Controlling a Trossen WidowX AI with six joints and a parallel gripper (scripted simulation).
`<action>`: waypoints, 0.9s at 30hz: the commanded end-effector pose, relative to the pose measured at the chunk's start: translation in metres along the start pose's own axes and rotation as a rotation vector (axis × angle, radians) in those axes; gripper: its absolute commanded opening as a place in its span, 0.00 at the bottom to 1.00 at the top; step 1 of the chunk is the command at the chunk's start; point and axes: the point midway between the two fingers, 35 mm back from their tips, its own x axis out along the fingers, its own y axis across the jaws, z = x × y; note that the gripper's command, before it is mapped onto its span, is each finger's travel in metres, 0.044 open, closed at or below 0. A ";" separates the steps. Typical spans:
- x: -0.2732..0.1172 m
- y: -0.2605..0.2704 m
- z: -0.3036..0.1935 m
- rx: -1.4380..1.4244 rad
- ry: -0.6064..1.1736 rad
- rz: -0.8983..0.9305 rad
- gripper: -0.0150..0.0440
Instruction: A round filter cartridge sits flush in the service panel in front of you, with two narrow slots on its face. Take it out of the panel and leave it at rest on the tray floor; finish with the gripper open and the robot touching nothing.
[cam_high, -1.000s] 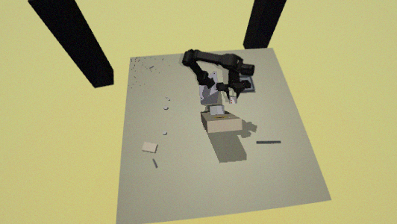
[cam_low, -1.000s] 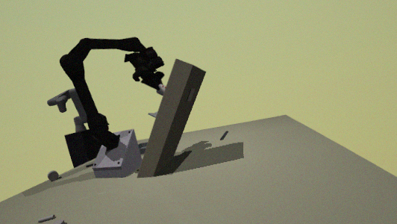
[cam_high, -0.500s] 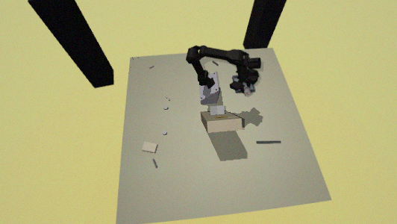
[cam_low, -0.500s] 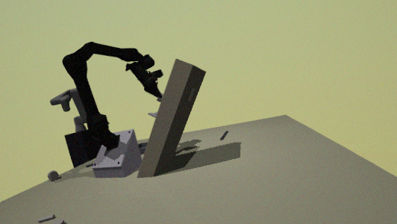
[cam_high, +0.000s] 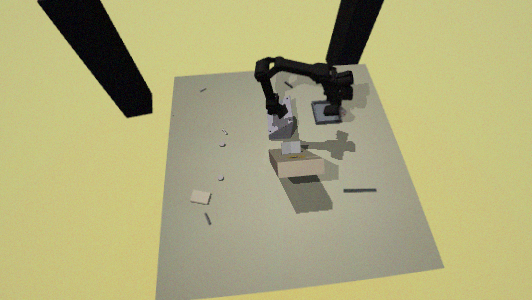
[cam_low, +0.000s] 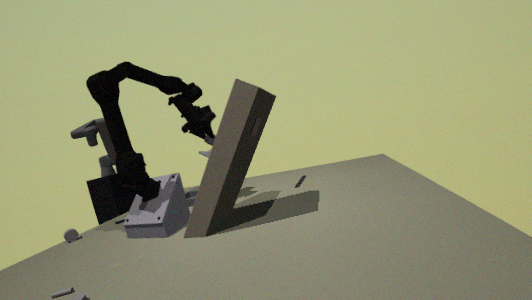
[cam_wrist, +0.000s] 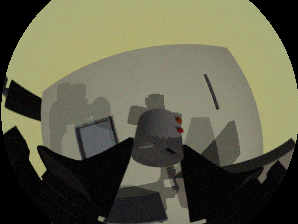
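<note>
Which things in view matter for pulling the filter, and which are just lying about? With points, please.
For the job:
- filter cartridge (cam_wrist: 159, 137), between the jaws
- service panel (cam_high: 301, 168) (cam_low: 217, 160)
- tray (cam_high: 314, 114) (cam_wrist: 80, 142)

Lying about:
- pale block (cam_high: 200, 197)
- dark bar (cam_high: 360, 190) (cam_wrist: 211, 92)
- a few small round pieces (cam_high: 222, 145) (cam_high: 221, 178)
</note>
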 end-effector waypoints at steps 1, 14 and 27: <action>0.001 0.004 0.001 -0.025 -0.007 0.016 0.25; 0.048 0.091 -0.036 -0.269 -0.019 0.164 0.25; 0.093 0.157 -0.109 -0.548 -0.003 0.326 0.25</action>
